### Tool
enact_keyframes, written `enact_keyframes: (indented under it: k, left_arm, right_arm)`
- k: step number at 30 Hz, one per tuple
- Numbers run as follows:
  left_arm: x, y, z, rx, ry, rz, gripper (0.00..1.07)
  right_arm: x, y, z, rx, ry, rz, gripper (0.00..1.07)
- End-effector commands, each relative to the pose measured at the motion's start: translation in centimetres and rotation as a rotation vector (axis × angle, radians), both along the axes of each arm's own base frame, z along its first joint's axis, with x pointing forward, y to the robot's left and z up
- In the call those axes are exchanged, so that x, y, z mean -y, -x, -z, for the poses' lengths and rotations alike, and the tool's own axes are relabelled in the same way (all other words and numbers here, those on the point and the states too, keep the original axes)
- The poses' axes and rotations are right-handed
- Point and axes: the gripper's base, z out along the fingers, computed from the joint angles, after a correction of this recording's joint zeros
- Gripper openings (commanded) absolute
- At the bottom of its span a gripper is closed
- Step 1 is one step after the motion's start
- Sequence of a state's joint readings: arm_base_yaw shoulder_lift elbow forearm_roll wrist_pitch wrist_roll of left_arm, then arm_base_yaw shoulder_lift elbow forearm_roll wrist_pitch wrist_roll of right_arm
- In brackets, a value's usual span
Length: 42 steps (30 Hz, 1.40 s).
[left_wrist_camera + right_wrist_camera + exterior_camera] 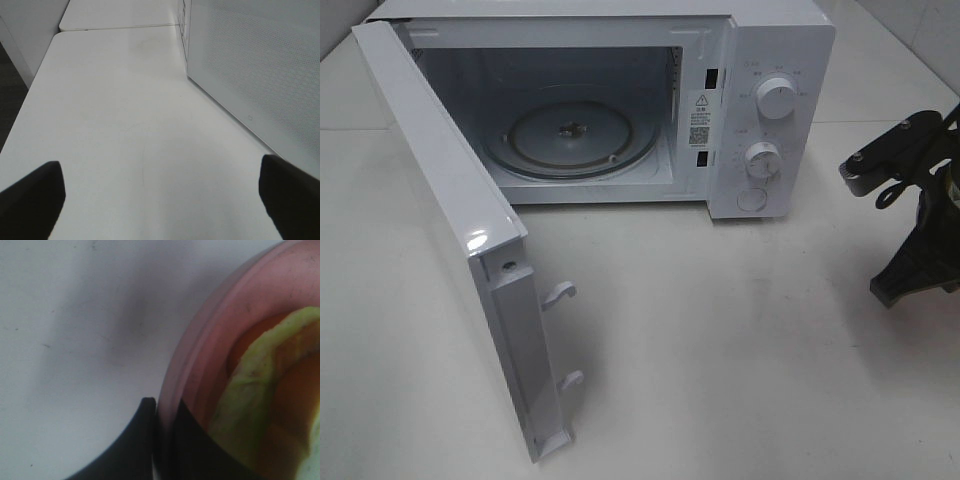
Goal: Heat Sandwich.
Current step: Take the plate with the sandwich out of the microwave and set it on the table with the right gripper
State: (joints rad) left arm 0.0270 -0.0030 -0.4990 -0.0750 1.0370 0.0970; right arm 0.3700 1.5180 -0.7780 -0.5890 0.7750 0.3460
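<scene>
Microwave (620,100) fills the top of the high view we have: white, its door (450,230) swung wide toward the left, two white latch hooks (563,335) jutting from the door's free edge. Inside the open cavity we see the round glass turntable (570,138), bare. Two white dials (770,128) sit one above the other on the control panel at the right, with a round button below them. The whole thing stands on a white table (740,350). At the right edge we see part of the black right arm (915,215); its fingertips are cut off by the frame, and the sandwich does not show here.

From the left wrist we look along the table past the left gripper (160,197), whose two dark fingertips (32,197) stand far apart at either side with nothing between them. The microwave door's perforated face rises just beside it.

From the right wrist we see the right gripper (162,440) pinched on the rim of a pink plate (210,350), one dark finger outside the rim and one inside. The sandwich (265,405) lies on that plate, close to the lens and blurred: we make out pale green-yellow filling over a red-orange layer; the bread we cannot distinguish.
</scene>
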Motion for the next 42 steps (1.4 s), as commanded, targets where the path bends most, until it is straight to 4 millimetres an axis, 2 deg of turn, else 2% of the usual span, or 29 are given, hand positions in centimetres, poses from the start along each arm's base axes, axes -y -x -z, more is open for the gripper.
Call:
enact_keyframes:
  k: [1,7,16,28,42]
  left_arm:
    - [0.0,0.3,0.1,0.031,0.007,0.000,1.03]
    - [0.0,0.3,0.1,0.031,0.007,0.000,1.03]
    - [0.0,0.3,0.1,0.031,0.007,0.000,1.03]
    - [0.0,0.3,0.1,0.031,0.007,0.000,1.03]
    - [0.0,0.3,0.1,0.031,0.007,0.000,1.03]
  right_arm:
    - [0.8,-0.9,0.4,0.019,0.030,0.021,0.00]
    - [1.2,-1.7,1.4,0.043,0.021,0.063,0.00]
    - [0.8,-2.9,4.8,0.032,0.020,0.089,0.00]
    - [0.6,-3.5,8.0,0.007,0.025,0.123,0.00]
    - [0.7,-3.5,8.5,-0.012,0.037,0.134,0.06]
